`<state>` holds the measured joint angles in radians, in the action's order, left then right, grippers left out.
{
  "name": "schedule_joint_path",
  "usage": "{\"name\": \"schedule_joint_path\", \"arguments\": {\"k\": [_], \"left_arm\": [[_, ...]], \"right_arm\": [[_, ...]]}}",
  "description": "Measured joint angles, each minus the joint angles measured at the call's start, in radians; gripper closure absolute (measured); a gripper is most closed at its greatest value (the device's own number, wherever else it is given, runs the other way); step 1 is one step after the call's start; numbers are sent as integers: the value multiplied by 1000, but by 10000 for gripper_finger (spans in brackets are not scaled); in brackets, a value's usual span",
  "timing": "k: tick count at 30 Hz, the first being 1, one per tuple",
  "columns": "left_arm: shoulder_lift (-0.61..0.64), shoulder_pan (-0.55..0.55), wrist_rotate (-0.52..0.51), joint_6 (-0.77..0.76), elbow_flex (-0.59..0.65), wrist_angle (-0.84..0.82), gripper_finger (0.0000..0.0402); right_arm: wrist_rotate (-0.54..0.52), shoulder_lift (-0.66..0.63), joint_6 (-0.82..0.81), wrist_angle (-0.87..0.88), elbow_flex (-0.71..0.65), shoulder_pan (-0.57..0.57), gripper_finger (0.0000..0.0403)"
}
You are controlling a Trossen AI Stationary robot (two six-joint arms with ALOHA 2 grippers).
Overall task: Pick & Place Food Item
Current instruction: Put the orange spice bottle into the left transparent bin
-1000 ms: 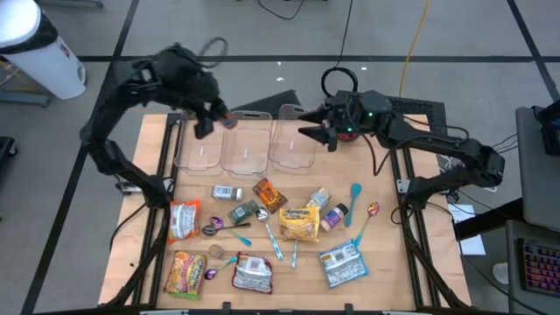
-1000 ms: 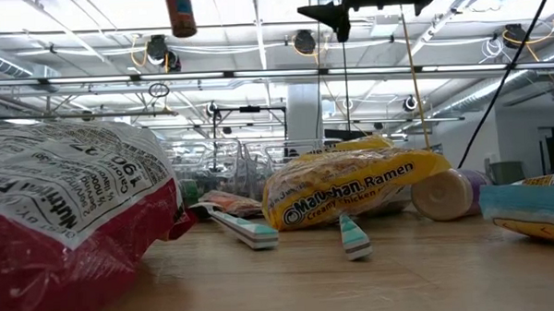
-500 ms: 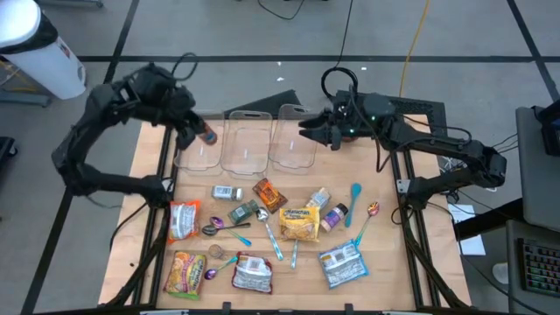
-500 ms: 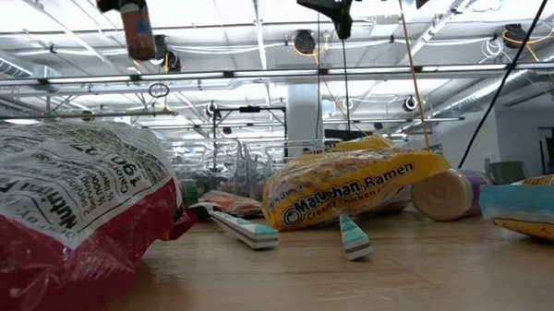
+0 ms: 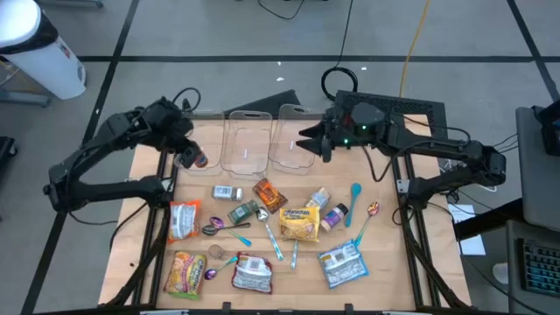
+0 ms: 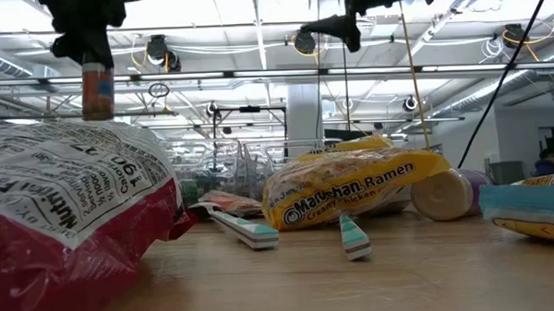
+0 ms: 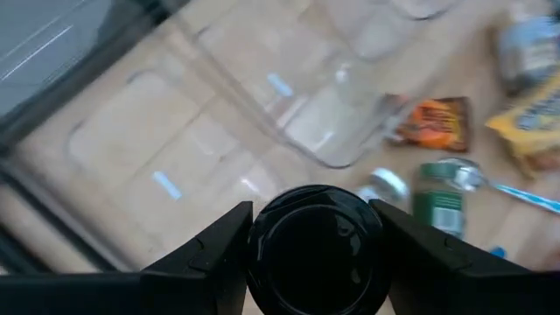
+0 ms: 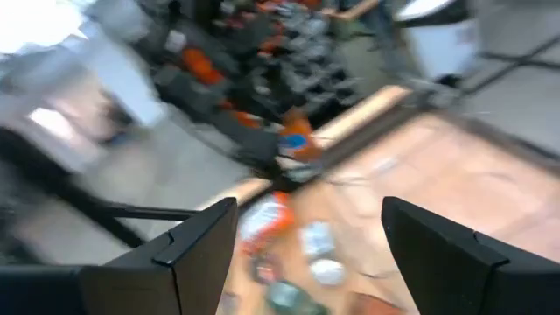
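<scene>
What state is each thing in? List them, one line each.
left gripper: shut on the spice jar, over the leftmost container.
spice jar: held upright, off the table.
right gripper: open, holding nothing, above the rightmost container.
three clear containers: upright, side by side, nothing visible inside.
Maruchan ramen packet: lying flat on the table.
teal spoon: lying loose on the table.

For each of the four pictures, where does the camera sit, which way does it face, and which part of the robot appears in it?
High view: above, straight down on the table; both arms.
Low view: table height, level across; left end effector holding the spice bottle overhead.
Left wrist view: down past its fingers clamping the bottle's dark cap onto the clear containers.
Right wrist view: past open fingers across the table.
High and left wrist views share the containers.
</scene>
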<state>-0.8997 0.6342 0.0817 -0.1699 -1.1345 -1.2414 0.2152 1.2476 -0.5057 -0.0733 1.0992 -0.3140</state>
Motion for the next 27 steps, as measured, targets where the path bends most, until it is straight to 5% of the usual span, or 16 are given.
{"name": "schedule_joint_path", "arguments": {"k": [7,22,27], "left_arm": [[-37,0,-120,-38,92,184,195],[-314,128,-224,-398,150,279,194],[-326,166,-274,-468,150,283,194]], "right_arm": [[-326,13,209,44,0,20,124],[-315,29,402,44,0,-97,124],[-210,29,417,47,-1,-154,124]]}}
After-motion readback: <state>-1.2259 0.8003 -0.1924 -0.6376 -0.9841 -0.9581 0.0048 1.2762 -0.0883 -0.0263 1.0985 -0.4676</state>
